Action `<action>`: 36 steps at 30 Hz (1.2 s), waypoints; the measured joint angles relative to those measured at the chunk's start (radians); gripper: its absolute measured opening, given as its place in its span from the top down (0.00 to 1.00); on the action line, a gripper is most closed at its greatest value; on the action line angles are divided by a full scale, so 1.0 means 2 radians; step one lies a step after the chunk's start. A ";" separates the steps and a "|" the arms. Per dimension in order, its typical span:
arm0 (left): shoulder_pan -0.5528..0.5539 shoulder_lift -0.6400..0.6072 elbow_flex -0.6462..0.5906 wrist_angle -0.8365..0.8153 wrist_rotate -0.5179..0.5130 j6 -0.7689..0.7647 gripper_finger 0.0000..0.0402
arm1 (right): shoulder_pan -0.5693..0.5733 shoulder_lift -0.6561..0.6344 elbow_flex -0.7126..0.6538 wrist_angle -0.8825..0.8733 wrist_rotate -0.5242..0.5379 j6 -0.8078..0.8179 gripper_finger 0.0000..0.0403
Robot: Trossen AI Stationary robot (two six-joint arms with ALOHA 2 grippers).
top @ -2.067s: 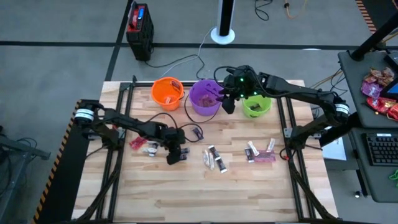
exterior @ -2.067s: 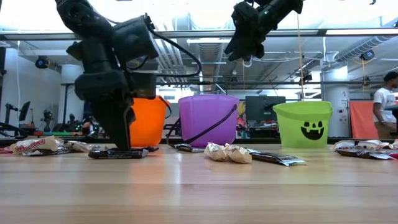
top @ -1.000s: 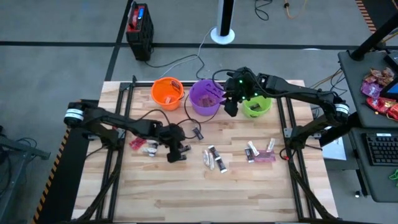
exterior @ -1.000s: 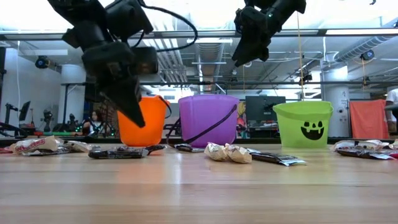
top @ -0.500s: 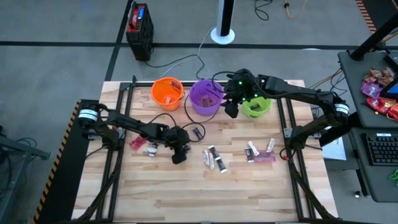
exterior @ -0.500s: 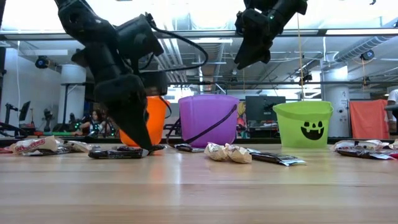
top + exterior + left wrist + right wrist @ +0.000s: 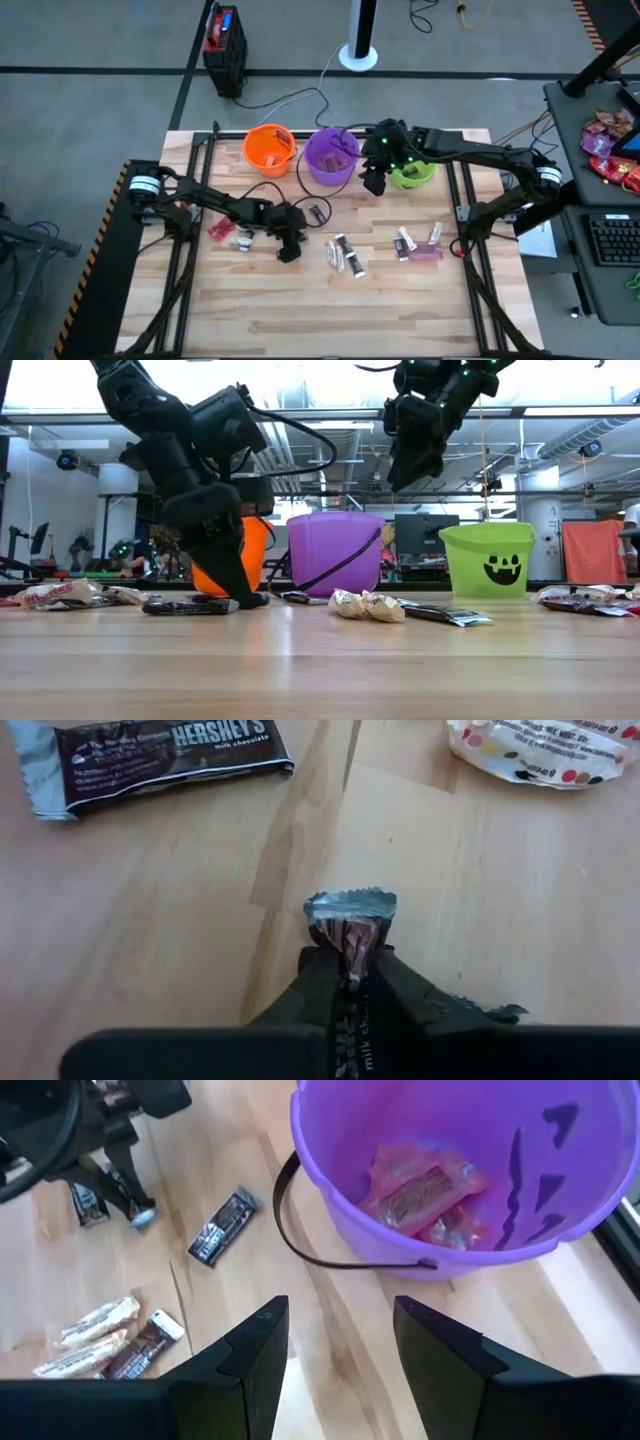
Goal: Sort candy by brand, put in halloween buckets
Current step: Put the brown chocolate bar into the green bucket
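My left gripper point(image 7: 289, 252) is down at the tabletop left of centre, shut on a dark brown candy point(image 7: 350, 920). My right gripper point(image 7: 372, 183) hangs open high above the table, between the purple bucket point(image 7: 330, 157) and the green bucket point(image 7: 413, 172); nothing is between its fingers point(image 7: 335, 1365). The orange bucket point(image 7: 269, 150) stands left of the purple one. Pink candy point(image 7: 425, 1195) lies inside the purple bucket. More candy lies flat on the table: at the left point(image 7: 222, 231), a dark bar point(image 7: 317, 212), pale pieces point(image 7: 345, 253) and a group at the right point(image 7: 420, 245). My left gripper pinches the dark candy between its two fingers just behind one crimped silver end point(image 7: 350, 906), which sticks out past the fingertips. The rest of the wrapper runs back between the fingers. The fingers slant down from the table's left, their tips point(image 7: 243, 598) at the tabletop.
The three buckets stand in a row along the far edge. A dark bar point(image 7: 190, 606) lies just left of my left gripper. Bare wood stretches along the near half of the table point(image 7: 330, 310). People and equipment show in the room behind.
My left gripper, raised above the table a second ago, has come down to the tabletop a little toward the right edge and now has the dark candy between its fingers. My right gripper has sunk slightly beside the purple bucket.
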 joint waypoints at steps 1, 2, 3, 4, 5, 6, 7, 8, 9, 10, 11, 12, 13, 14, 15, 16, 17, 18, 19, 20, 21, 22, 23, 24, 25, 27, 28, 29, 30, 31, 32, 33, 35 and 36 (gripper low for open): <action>0.000 -0.005 0.001 -0.002 0.002 0.000 0.96 | 0.000 -0.001 -0.001 0.000 0.000 0.000 0.57; 0.000 -0.011 0.002 -0.005 0.003 0.000 0.96 | 0.000 -0.002 -0.002 0.000 0.000 0.000 0.57; 0.000 -0.018 0.003 -0.011 0.005 0.000 0.97 | 0.000 -0.004 -0.004 0.000 0.000 -0.001 0.57; -0.001 -0.026 0.006 -0.015 0.007 -0.001 0.98 | 0.000 -0.006 -0.005 0.000 0.000 -0.002 0.57; -0.001 -0.036 0.011 -0.013 0.007 -0.001 0.99 | 0.000 -0.009 -0.006 0.001 0.000 -0.002 0.57; -0.001 -0.049 0.018 -0.009 0.008 -0.001 0.99 | 0.000 -0.012 -0.007 0.004 0.000 -0.002 0.57; 0.000 -0.061 0.024 -0.006 0.008 -0.001 1.00 | 0.000 -0.015 -0.008 0.006 0.000 -0.002 0.57; 0.001 -0.072 0.030 -0.005 0.008 -0.001 1.00 | 0.000 -0.017 -0.008 0.005 0.000 -0.003 0.57; 0.002 -0.082 0.038 -0.005 0.007 -0.001 1.00 | 0.000 -0.021 -0.008 0.006 0.000 -0.001 0.57; 0.004 -0.091 0.047 -0.009 0.003 -0.001 1.00 | 0.000 -0.025 -0.009 0.011 -0.003 0.000 0.57; 0.006 -0.099 0.059 -0.011 -0.008 0.000 1.00 | 0.000 -0.031 -0.010 0.019 -0.011 0.000 0.57; 0.008 -0.106 0.076 -0.008 -0.026 0.005 1.00 | 0.000 -0.037 -0.012 0.031 -0.026 0.003 0.57; 0.010 -0.112 0.092 -0.005 -0.049 0.018 1.00 | 0.000 -0.043 -0.014 0.048 -0.042 0.015 0.57; 0.011 -0.117 0.110 -0.006 -0.073 0.039 1.00 | 0.000 -0.048 -0.017 0.071 -0.062 0.036 0.57; 0.013 -0.118 0.130 -0.013 -0.099 0.062 1.00 | -0.001 -0.053 -0.020 0.096 -0.086 0.062 0.57; 0.014 -0.117 0.150 -0.020 -0.124 0.084 1.00 | -0.002 -0.057 -0.023 0.118 -0.109 0.090 0.57; 0.016 -0.111 0.170 -0.034 -0.150 0.102 1.00 | -0.002 -0.059 -0.025 0.139 -0.129 0.118 0.57; 0.018 -0.106 0.191 -0.050 -0.175 0.116 1.00 | -0.002 -0.062 -0.027 0.163 -0.145 0.147 0.57; 0.019 -0.099 0.210 -0.064 -0.196 0.130 1.00 | -0.002 -0.064 -0.028 0.184 -0.154 0.172 0.57; 0.022 -0.092 0.230 -0.074 -0.209 0.145 1.00 | -0.001 -0.064 -0.029 0.198 -0.159 0.195 0.57; 0.024 -0.085 0.250 -0.085 -0.216 0.161 1.00 | 0.000 -0.063 -0.029 0.205 -0.160 0.215 0.57; 0.027 -0.076 0.269 -0.097 -0.220 0.174 1.00 | 0.000 -0.061 -0.029 0.205 -0.161 0.225 0.57; 0.029 -0.068 0.286 -0.106 -0.223 0.181 1.00 | 0.000 -0.059 -0.028 0.199 -0.161 0.229 0.57; 0.031 -0.057 0.301 -0.119 -0.225 0.183 1.00 | 0.000 -0.057 -0.028 0.194 -0.158 0.231 0.57; 0.033 -0.048 0.314 -0.131 -0.225 0.184 1.00 | 0.000 -0.055 -0.028 0.193 -0.155 0.231 0.57; 0.036 -0.028 0.339 -0.155 -0.225 0.183 0.99 | 0.001 -0.053 -0.028 0.195 -0.151 0.232 0.57; 0.036 -0.020 0.350 -0.160 -0.225 0.183 0.99 | 0.001 -0.053 -0.028 0.197 -0.148 0.231 0.57; 0.036 -0.013 0.361 -0.165 -0.225 0.183 0.99 | 0.001 -0.053 -0.027 0.198 -0.147 0.229 0.57; 0.036 -0.006 0.371 -0.172 -0.225 0.183 0.99 | 0.001 -0.053 -0.028 0.196 -0.146 0.228 0.57; 0.036 0.000 0.379 -0.175 -0.226 0.183 0.99 | 0.001 -0.052 -0.028 0.195 -0.146 0.228 0.57; 0.036 0.006 0.385 -0.175 -0.226 0.183 0.99 | 0.001 -0.051 -0.029 0.195 -0.146 0.228 0.57; 0.036 0.011 0.389 -0.177 -0.226 0.183 0.99 | 0.001 -0.051 -0.030 0.194 -0.146 0.229 0.57; 0.036 0.018 0.397 -0.180 -0.227 0.183 0.99 | 0.001 -0.051 -0.031 0.195 -0.146 0.233 0.57; 0.036 0.020 0.401 -0.180 -0.233 0.183 0.99 | 0.001 -0.051 -0.031 0.195 -0.146 0.233 0.57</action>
